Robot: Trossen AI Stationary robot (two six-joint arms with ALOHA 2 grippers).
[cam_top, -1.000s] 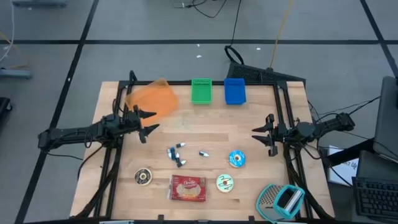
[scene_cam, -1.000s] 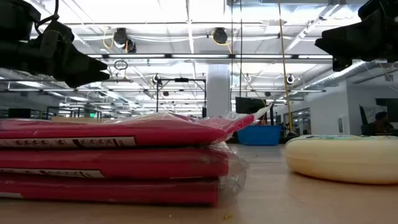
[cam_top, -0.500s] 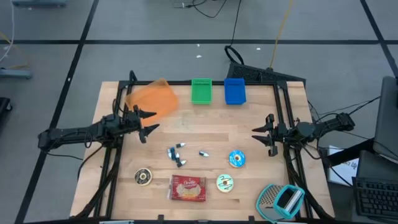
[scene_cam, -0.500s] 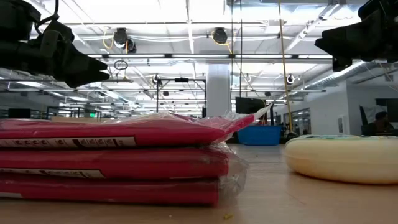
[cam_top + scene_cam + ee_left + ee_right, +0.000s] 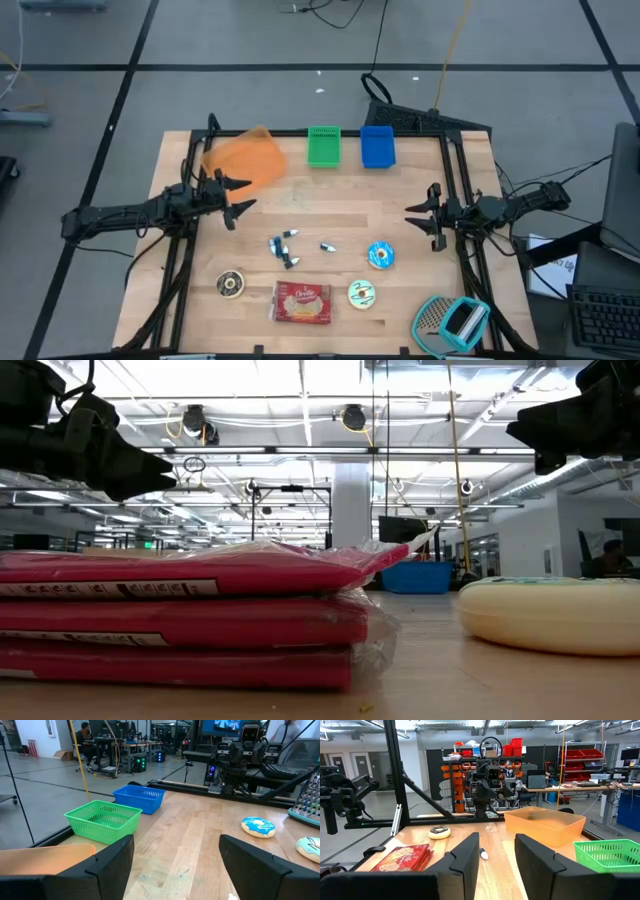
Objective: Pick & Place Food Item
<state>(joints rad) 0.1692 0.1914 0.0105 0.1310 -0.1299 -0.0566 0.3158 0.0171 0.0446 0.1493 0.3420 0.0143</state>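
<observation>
Red wafer packet is your landmark: your left gripper hovers spread wide up-left of it, right gripper partly parted up-right, both empty.

Open left hand hovers over the desk; green basket beside blue basket, blue-iced donut apart.
</observation>
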